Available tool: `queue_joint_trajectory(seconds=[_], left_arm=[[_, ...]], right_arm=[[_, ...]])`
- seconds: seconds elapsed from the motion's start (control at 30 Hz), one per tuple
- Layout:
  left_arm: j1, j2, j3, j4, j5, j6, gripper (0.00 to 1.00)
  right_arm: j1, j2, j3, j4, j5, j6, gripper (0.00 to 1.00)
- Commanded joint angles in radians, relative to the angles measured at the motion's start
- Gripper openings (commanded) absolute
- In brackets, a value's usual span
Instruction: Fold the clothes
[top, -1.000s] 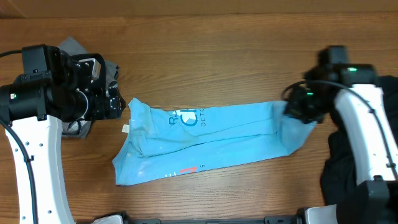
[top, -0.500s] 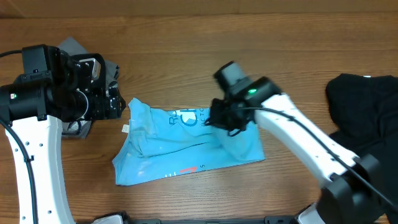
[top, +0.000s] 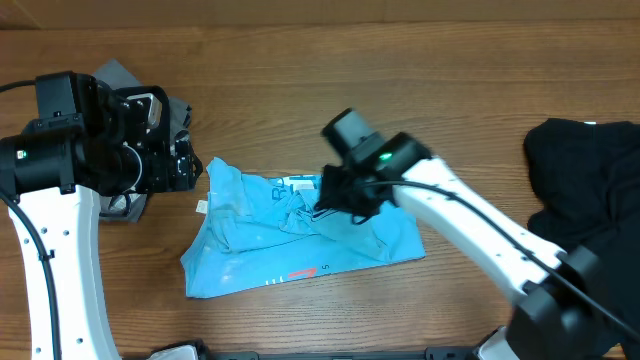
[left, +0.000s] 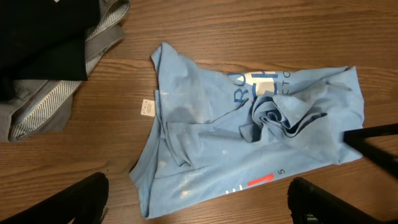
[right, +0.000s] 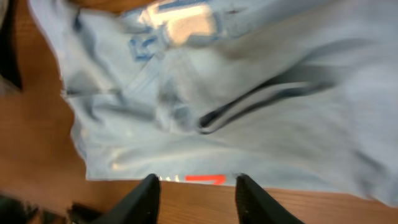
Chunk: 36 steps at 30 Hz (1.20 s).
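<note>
Currently the light blue fabric T-shirt (top: 250, 245) lies on the wooden bench (top: 420, 90), long axis left-right; the right tool (right: 198, 194), gaping, hovers over its rumpled middle, nearer than the gaping left tool (top: 185, 165).

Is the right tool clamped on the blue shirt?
No: the right wrist view shows the right tool open, its fingers spread apart over the blue shirt.

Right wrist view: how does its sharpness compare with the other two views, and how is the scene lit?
Right wrist view: motion-blurred, the light blue T-shirt smeared, its lettering unreadable. Left wrist view: sharp, with the shirt's creases and print crisp. Overhead view: sharp and evenly lit, with only soft shadows on the table.
</note>
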Motion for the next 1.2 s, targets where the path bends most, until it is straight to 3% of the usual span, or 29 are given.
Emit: queue_joint_trajectory(seconds=[0.0,0.17,0.47,0.7,0.9,0.97,1.17], left_arm=[[-0.002,-0.005,0.008,0.002,0.014,0.012,0.95],[-0.002,-0.005,0.008,0.003,0.014,0.012,0.95],[-0.002,-0.004,0.008,0.005,0.014,0.012,0.96],[-0.002,-0.004,0.008,0.007,0.014,0.012,0.96],[-0.002,-0.004,0.008,0.005,0.014,0.012,0.95],[-0.002,-0.004,0.008,0.005,0.014,0.012,0.95],[-0.002,-0.004,0.008,-0.009,0.003,0.012,0.96]], right_arm=[[-0.08,-0.057,0.016,-0.056,0.121,-0.042,0.43],[-0.177,-0.029,-0.051,-0.051,0.135,-0.103,0.26],[-0.182,0.045,-0.276,0.192,-0.023,-0.102,0.19],[-0.108,0.05,-0.37,0.345,-0.138,-0.107,0.18],[0.024,0.047,-0.369,0.33,-0.533,-0.338,0.09],[0.057,0.032,-0.366,0.274,-0.52,-0.358,0.04],[0.053,-0.116,-0.34,0.187,-0.243,-0.357,0.05]])
